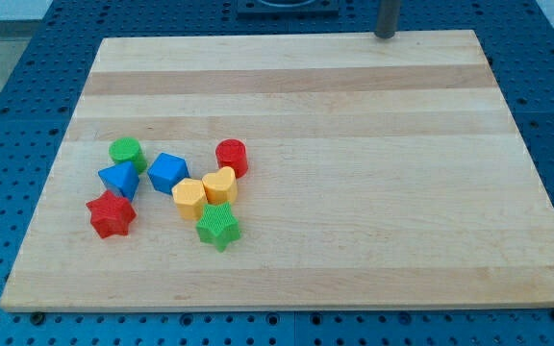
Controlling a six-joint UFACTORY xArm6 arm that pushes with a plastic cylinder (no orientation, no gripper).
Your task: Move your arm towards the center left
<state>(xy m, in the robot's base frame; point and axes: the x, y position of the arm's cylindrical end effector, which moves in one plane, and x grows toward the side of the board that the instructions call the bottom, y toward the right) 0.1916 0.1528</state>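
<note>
My tip (385,35) is at the view's top, right of centre, at the far edge of the wooden board (354,173). It is far from all the blocks. The blocks cluster at the view's left centre: a green cylinder (126,152), a blue block (119,179), a blue cube (168,172), a red cylinder (231,157), a red star (111,213), a yellow hexagon block (188,199), a yellow heart block (220,185) and a green star (218,227).
The board lies on a blue perforated table (8,144). A dark base (287,8) shows at the view's top edge.
</note>
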